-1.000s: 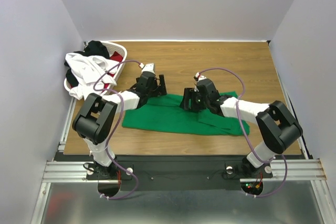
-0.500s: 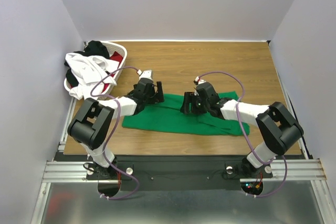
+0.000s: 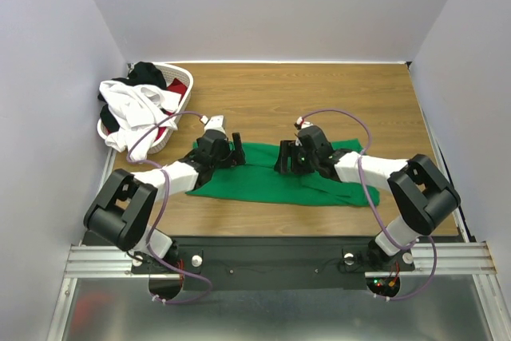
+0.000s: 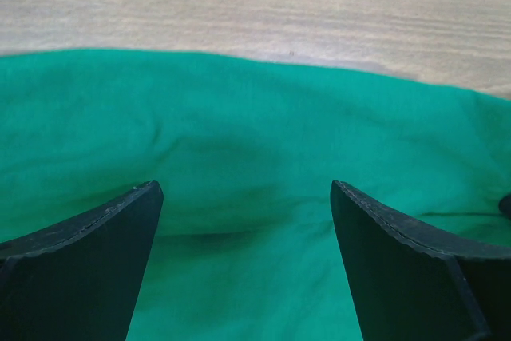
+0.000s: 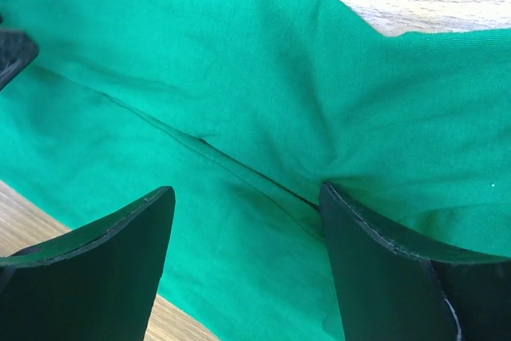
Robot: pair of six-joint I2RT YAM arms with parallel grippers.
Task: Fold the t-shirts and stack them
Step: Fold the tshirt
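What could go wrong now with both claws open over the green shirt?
The right claw straddles a fold line in the green shirt, so closing may pinch only one layer. The left claw sits over smooth cloth and might close without gathering any. The white shirt draping over the basket could snag the left arm's cable.

The light wood-grain surface (image 3: pixel 319 93) carries a bright green cloth t-shirt (image 3: pixel 255 181), lying flat and lengthwise across its near middle. A white lattice laundry basket (image 3: pixel 188 79) stands at the far-left corner.
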